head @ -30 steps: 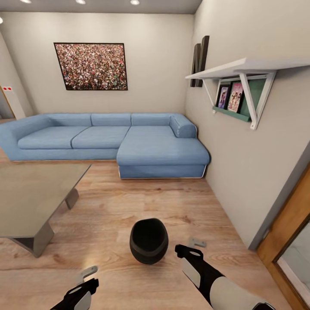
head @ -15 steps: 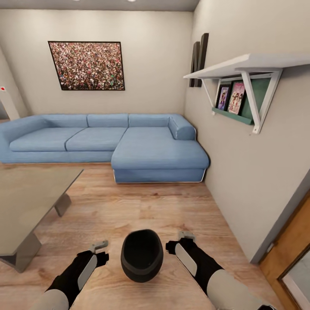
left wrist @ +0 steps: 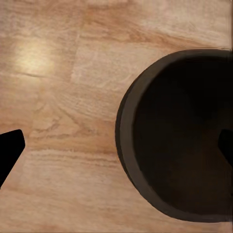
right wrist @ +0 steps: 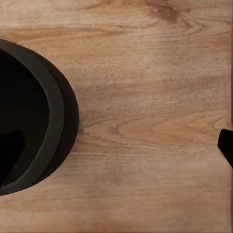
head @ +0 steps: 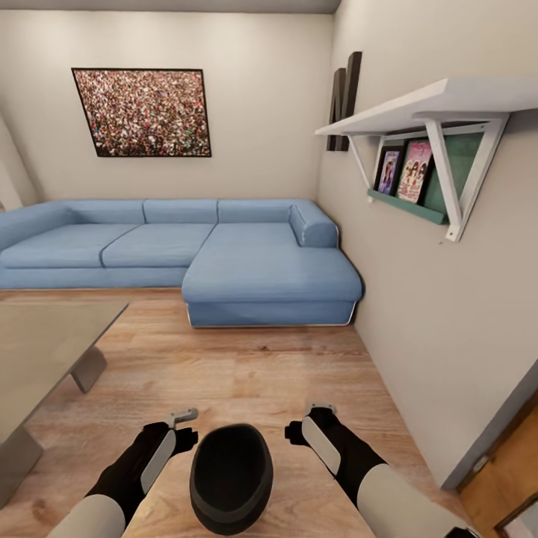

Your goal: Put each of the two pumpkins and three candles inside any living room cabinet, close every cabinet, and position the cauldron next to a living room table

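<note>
The black cauldron (head: 230,478) sits on the wood floor directly in front of me, mouth up and empty. My left gripper (head: 187,429) is at its left rim and my right gripper (head: 306,420) at its right side. In the left wrist view the left gripper (left wrist: 116,148) is open, with the cauldron (left wrist: 184,141) rim lying between its dark fingertips (left wrist: 9,151). The right wrist view shows the right gripper (right wrist: 116,148) open too, one tip over the cauldron (right wrist: 34,121) mouth, the other over bare floor. The table (head: 37,351) stands to the left.
A blue corner sofa (head: 224,254) fills the back of the room. A white wall shelf (head: 433,112) with picture frames juts from the right wall, and a wooden door (head: 508,471) is at the lower right. Open floor lies between cauldron, table and sofa.
The view has shifted, so the sofa and table slid left and the cauldron now sits lower and nearer. Both arms have come in to flank the cauldron, the left rising from the frame's bottom edge.
</note>
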Controlling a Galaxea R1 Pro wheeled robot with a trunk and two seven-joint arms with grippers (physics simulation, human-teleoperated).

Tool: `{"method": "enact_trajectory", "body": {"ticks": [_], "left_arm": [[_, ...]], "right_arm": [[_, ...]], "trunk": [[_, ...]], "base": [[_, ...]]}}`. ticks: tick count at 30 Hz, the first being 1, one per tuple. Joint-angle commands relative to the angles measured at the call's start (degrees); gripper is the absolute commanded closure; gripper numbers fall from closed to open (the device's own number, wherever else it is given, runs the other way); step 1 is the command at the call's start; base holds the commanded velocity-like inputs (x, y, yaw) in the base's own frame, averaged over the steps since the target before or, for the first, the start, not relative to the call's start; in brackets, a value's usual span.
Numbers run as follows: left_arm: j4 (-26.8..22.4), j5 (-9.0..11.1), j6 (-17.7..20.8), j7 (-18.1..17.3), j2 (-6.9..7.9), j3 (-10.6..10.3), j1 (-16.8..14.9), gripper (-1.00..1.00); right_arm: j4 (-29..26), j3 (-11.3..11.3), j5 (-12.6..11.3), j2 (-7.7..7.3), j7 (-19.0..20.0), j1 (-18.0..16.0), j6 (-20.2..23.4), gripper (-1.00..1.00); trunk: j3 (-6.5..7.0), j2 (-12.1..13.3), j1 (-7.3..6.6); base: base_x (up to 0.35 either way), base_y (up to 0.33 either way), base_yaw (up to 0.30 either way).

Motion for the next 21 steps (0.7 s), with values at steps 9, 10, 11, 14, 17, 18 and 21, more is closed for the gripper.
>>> {"method": "enact_trajectory", "body": {"ticks": [9,10,11,14,17,18,21], "left_arm": [[-0.24,0.74,0.13,0.48,0.11,-1.03,-0.03,-1.0],[-0.26,0.74,0.12,0.48,0.1,-1.07,-0.03,-1.0],[-0.27,0.74,0.12,0.48,0.1,-1.11,-0.03,-1.0],[-0.27,0.74,0.12,0.48,0.09,-1.15,-0.03,-1.0],[-0.21,0.82,0.07,0.44,0.04,-1.2,-0.03,-1.0],[-0.2,0.87,0.05,0.39,0.03,-1.25,-0.03,-1.0],[-0.07,0.91,0.08,-2.74,-0.29,-2.32,-0.03,-1.0]], "right_arm": [[0.17,0.31,-0.6,-0.01,-0.52,-0.33,0.47,-1.0],[0.17,0.31,-0.57,-0.03,-0.48,-0.34,0.47,-1.0],[0.17,0.35,-0.56,-0.04,-0.43,-0.34,0.48,-1.0],[0.21,0.39,-0.6,-0.05,-0.01,-0.34,0.48,-1.0],[0.24,0.45,-0.61,-0.01,0.44,-0.34,0.43,-1.0],[0.22,0.51,-0.58,0.01,0.81,-0.34,0.43,-1.0],[0.18,0.71,-0.56,0.03,3.9,-0.34,1.14,-1.0]], "trunk": [[-0.06,-0.02,0.02],[-0.06,-0.02,0.02],[-0.06,-0.02,0.02],[-0.06,-0.02,0.02],[-0.06,-0.02,0.02],[-0.06,-0.02,0.02],[-0.06,-0.02,0.02]], "base": [[0.097,0.099,0.0],[0.007,0.048,0.0],[0.004,0.11,0.0],[0.002,0.079,0.0],[0.0,0.018,0.0],[0.0,0.007,0.0],[0.0,0.003,0.0]]}}
